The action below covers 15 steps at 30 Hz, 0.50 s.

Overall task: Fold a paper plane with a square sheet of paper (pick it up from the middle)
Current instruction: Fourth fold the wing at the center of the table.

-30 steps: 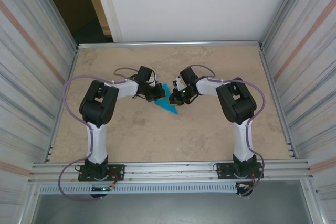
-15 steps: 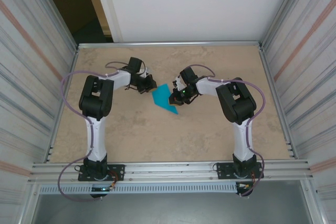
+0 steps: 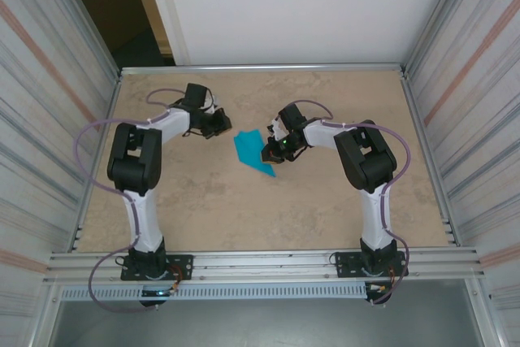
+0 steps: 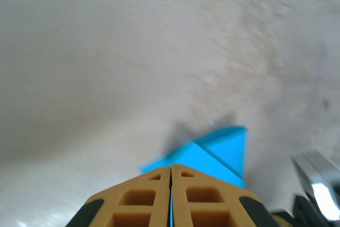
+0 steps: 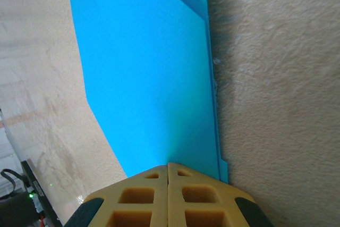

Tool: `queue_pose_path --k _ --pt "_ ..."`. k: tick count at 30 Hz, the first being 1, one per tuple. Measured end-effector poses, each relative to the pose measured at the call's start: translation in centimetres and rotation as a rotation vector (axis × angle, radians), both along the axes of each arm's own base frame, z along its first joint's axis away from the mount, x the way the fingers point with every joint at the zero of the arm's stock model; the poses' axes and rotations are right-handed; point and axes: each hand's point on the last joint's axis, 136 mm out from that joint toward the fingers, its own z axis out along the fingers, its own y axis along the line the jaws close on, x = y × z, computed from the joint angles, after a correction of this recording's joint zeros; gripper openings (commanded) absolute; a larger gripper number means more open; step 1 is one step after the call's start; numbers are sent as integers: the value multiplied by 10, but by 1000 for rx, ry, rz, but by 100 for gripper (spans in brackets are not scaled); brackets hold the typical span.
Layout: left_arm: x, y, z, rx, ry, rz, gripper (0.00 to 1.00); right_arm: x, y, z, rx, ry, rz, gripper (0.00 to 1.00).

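Left tool, top view: my left tool (image 3: 221,125) has its fingers pressed together with nothing between them. It sits over the far left part of the counter (image 3: 325,201), near the blue paper (image 3: 248,150) but apart from it.
Right tool, top view: my right tool (image 3: 270,152) is closed as well, with its tip at the paper's right edge.
Paper, top view: it lies on the counter between my two tools. It is folded, with one sharp point toward the near side.
Left tool, left wrist view: the two tan fingers of my left tool (image 4: 171,169) meet along a thin seam and hold nothing.
Paper, left wrist view: the blue paper (image 4: 223,150) lies just beyond the fingertips and a little to the right. A crease crosses it and it casts a shadow on the counter (image 4: 106,51). This view is blurred.
Right tool, right wrist view: the fingers of my right tool (image 5: 168,166) are closed tight against each other.
Paper, right wrist view: the blue paper (image 5: 149,78) spreads out from under my fingertips across the counter (image 5: 276,78). A second layer's edge shows along its right side. I cannot tell whether the tips pinch the paper or only rest on it.
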Motion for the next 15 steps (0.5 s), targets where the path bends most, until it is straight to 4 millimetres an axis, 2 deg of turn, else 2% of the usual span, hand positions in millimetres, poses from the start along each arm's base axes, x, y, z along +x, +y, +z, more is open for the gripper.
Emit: queue_pose_path --k 3,5,7,10,15 --pt "-15 -35 19 -48 -45 -62 10 0 0 0 6 1 1 7" --pt "-24 -57 20 -72 -49 -105 9 -1 1 0 14 1 3 7" --pt "-30 -71 12 -87 -35 -133 9 -1 1 0 21 1 3 7" --pt "-35 -79 -8 -92 12 -141 9 -1 1 0 27 1 1 7" --pt "-41 -75 -44 -58 97 -123 8 -1 1 1 51 1 1 7"
